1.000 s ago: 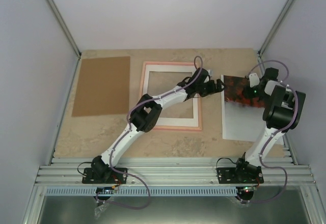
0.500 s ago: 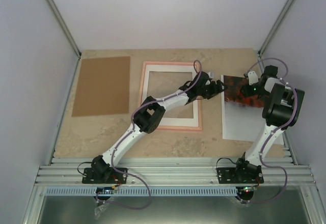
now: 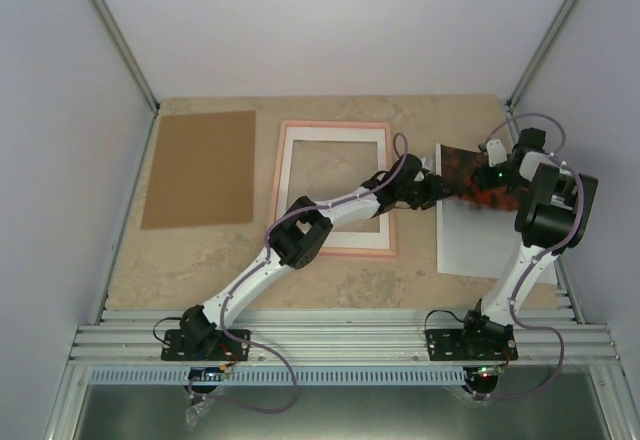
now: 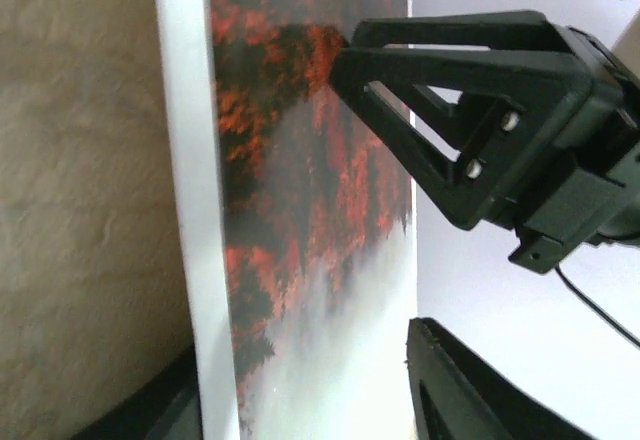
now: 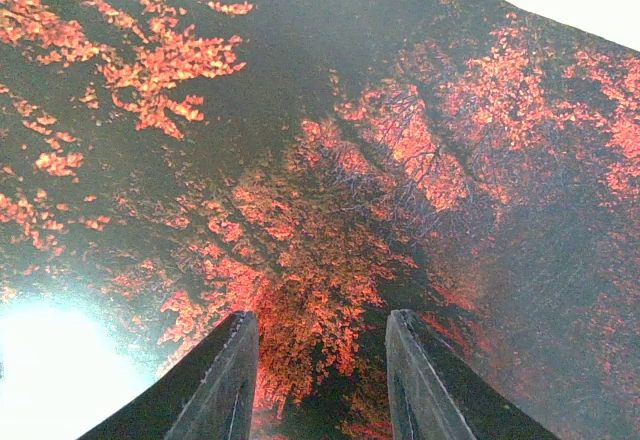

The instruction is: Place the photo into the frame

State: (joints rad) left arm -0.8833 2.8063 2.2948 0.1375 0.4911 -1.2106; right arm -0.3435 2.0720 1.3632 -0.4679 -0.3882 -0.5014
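The photo point(image 3: 495, 245) lies at the table's right side, its red-and-dark far end raised off the surface. The pink frame point(image 3: 333, 125) lies flat at mid-table. My left gripper point(image 3: 436, 188) reaches across the frame's right side to the photo's left edge. In the left wrist view its jaws point(image 4: 300, 380) stand apart on either side of the photo point(image 4: 320, 210). My right gripper point(image 3: 488, 175) is at the raised end. Its fingers point(image 5: 320, 320) stand apart with their tips close against the picture side of the photo point(image 5: 330, 140), nothing pinched between them. One right finger point(image 4: 450, 110) crosses the print.
A plain brown backing board point(image 3: 200, 168) lies flat at the far left. A white border runs inside the frame, around an empty opening. The left arm's forearm point(image 3: 345, 200) stretches over the frame's lower right. Enclosure posts and walls stand at both sides.
The left arm has stretched further right, bringing its gripper onto the photo's left edge, and its jaws have narrowed. The right arm and the photo's raised end have hardly moved.
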